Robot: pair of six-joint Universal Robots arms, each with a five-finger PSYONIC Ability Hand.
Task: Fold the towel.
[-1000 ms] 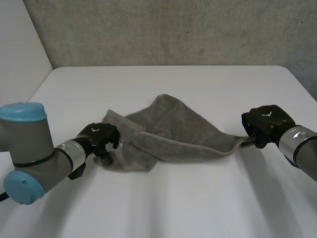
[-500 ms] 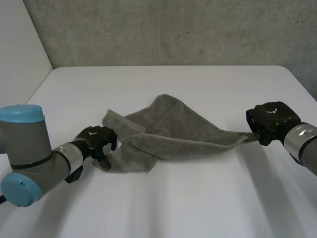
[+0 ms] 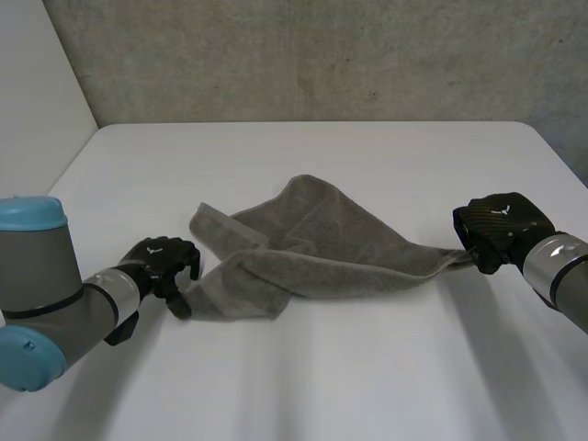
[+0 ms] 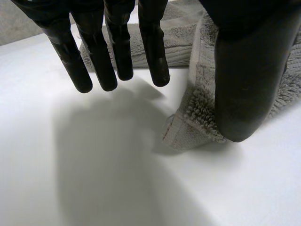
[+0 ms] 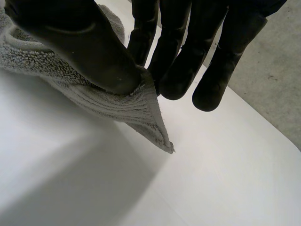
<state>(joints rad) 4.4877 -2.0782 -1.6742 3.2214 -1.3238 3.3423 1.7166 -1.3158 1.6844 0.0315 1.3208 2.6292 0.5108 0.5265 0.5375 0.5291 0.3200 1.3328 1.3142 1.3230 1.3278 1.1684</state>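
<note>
Two corners of the grey towel (image 3: 312, 243) are met by hands, while the rest of the cloth lies crumpled on the white table (image 3: 367, 377) between them.

The left hand (image 3: 163, 262) is open. In its wrist view the fingers (image 4: 113, 56) hang nearly straight and a little spread, clear of the cloth, with bare table beyond their tips. Its thumb (image 4: 242, 89) stands well apart from them, and its tip rests on a hemmed corner of the towel, which spreads out beside and behind the thumb.

The right hand (image 3: 496, 230) grips the towel. Its thumb (image 5: 80, 42) presses a corner against the curled fingers (image 5: 181, 52), and the pointed tip of that corner sticks out past the thumb tip. From this pinch the cloth widens as it runs away toward the bunched middle.

A small pale emblem (image 3: 501, 209) marks the back of each hand; it is too small to read.
</note>
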